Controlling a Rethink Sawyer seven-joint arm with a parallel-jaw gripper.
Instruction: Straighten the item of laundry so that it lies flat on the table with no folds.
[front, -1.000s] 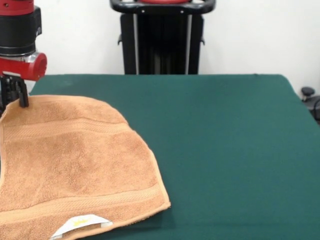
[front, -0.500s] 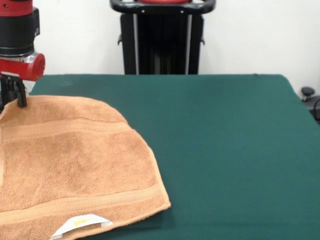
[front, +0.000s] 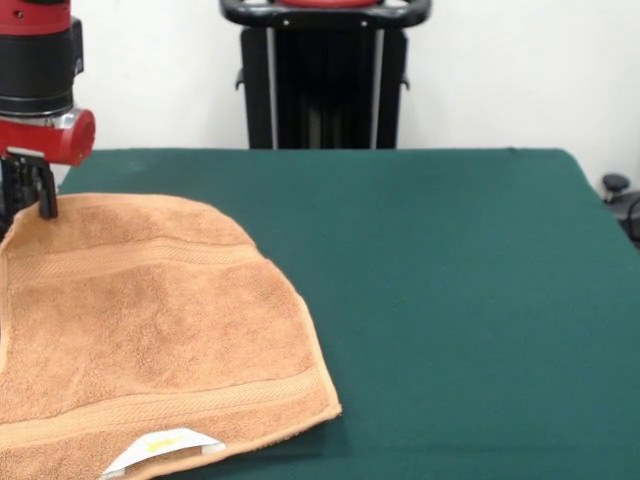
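The item of laundry (front: 150, 320), an orange-tan terry towel, lies spread over the left part of the dark green table (front: 450, 280). Its right side curves in, and its near right corner is at the table's front. A white label (front: 165, 445) shows at the near edge. My gripper (front: 27, 208) stands at the towel's far left corner and looks shut on it, with the left edge of the cloth rising slightly toward the fingers. The picture's left edge cuts off part of the towel and part of the gripper.
Bare green felt fills the middle and right of the table. A black stand (front: 325, 75) rises behind the far edge. A small black object (front: 618, 190) sits just beyond the right edge.
The gripper shifted slightly left, then back right. The towel's far left corner moved a little with it. The rest of the towel stayed put.
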